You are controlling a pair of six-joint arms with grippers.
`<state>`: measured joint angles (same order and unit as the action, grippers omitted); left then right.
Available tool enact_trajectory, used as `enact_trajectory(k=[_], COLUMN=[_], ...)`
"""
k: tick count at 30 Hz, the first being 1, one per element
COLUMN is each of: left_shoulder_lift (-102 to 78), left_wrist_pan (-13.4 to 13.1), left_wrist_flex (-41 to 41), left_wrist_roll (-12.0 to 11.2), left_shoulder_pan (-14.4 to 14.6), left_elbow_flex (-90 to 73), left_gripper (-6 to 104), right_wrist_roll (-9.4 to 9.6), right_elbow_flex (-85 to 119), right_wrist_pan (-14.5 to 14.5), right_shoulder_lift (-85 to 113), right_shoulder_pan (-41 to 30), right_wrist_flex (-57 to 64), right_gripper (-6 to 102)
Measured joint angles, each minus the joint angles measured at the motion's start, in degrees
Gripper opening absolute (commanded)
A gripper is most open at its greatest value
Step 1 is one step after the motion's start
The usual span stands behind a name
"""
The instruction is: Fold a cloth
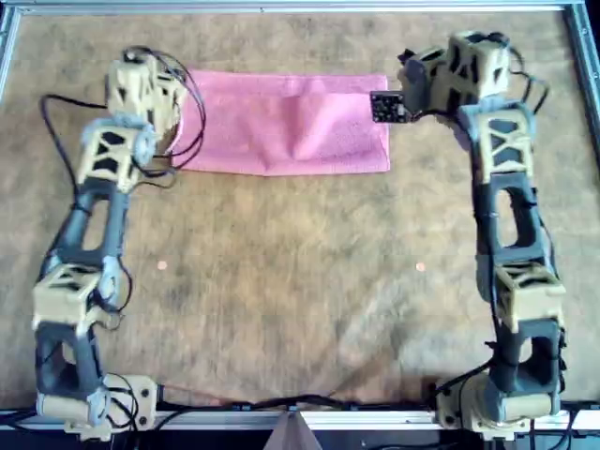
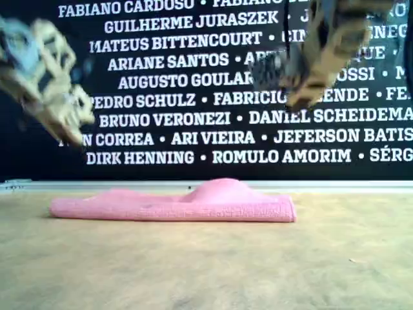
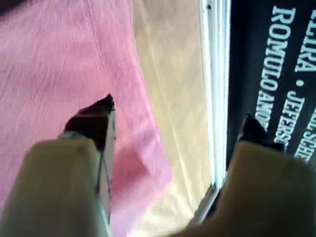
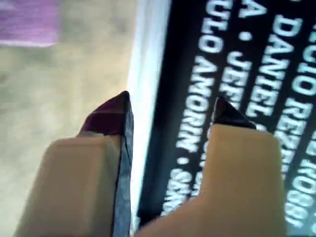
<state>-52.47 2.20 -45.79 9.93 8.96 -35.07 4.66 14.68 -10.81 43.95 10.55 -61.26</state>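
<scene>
Behind everything, a black banner (image 2: 193,90) spans the exterior view, printed in white capitals with names separated by dots: "MATEUS BITTENCOURT", "ARIANE SANTOS", "BRUNO VERONEZI", "DANIEL SCHEIDEMA…", "ARI VIEIRA", "DIRK HENNING", "ROMULO AMORIM"; others are cut off by the arms or the frame edges. Below it the brown felt-like table (image 1: 300,281) fills the overhead view, bordered by a metal rail (image 1: 281,7). The cloth (image 1: 286,122) lies folded into a long pink band near the far edge of the table, between the two arms, with a soft hump near its middle in the exterior view. The left gripper (image 3: 175,118) hangs above the cloth's end at the overhead view's left, jaws spread wide and holding nothing. The right gripper (image 4: 173,111) is raised off the cloth's other end, short of the rail, jaws likewise parted and empty.
</scene>
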Motion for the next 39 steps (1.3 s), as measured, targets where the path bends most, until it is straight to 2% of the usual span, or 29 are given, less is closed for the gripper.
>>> enact_trajectory(k=[3, 4, 5, 6, 8, 9, 14, 18, 23, 27, 31, 39], left_shoulder_lift=[-14.06, -18.46, -22.76, -26.89, -34.80, -38.67, -58.89, -74.53, -93.25, -111.36, -123.93, -124.28], left_wrist_pan=[0.09, 0.18, 0.35, 0.35, 0.44, 0.44, 0.44, 0.53, 0.53, 0.62, 0.62, 0.53], left_wrist_flex=[-12.30, -15.91, -19.16, -22.15, -26.28, -27.86, -31.99, -31.99, -31.38, -24.61, -16.96, -6.50], left_wrist_roll=[0.00, 0.00, 0.00, 0.00, -0.88, -2.11, -9.76, -11.69, -12.22, -12.22, -12.30, -11.87], left_shoulder_pan=[0.00, 0.00, 0.00, 0.00, 0.00, 0.00, 0.00, 0.00, 0.00, 0.00, 0.00, 0.00], left_elbow_flex=[-7.38, -9.76, -12.13, -14.59, -19.51, -22.06, -35.33, -47.02, -62.49, -76.29, -92.55, -114.26], left_gripper=[89, 89, 89, 89, 89, 89, 89, 89, 90, 89, 89, 89], right_wrist_roll=[0.00, -0.53, -0.09, -0.70, -0.62, -0.18, -0.26, -0.26, -0.26, 0.00, 0.18, 0.35], right_elbow_flex=[0.09, 0.00, 0.00, 0.00, 0.00, 0.00, 0.35, 9.49, 33.66, 55.37, 77.43, 121.64], right_wrist_pan=[0.00, 0.00, 0.00, 0.00, 0.18, 0.18, 0.18, 0.18, 0.18, 0.18, 0.18, 0.18], right_shoulder_lift=[6.24, 8.26, 10.28, 12.30, 16.79, 19.25, 34.01, 47.37, 65.30, 83.85, 100.63, 119.09], right_shoulder_pan=[0.00, 0.09, 0.09, 0.18, 0.35, 0.35, 0.44, 0.53, 0.53, 0.18, 0.18, 0.09], right_wrist_flex=[-15.03, -18.72, -22.85, -26.19, -29.97, -30.41, -31.11, -31.11, -31.20, -28.65, -19.07, 8.17], right_gripper=[68, 68, 68, 68, 67, 67, 67, 67, 67, 67, 68, 67])
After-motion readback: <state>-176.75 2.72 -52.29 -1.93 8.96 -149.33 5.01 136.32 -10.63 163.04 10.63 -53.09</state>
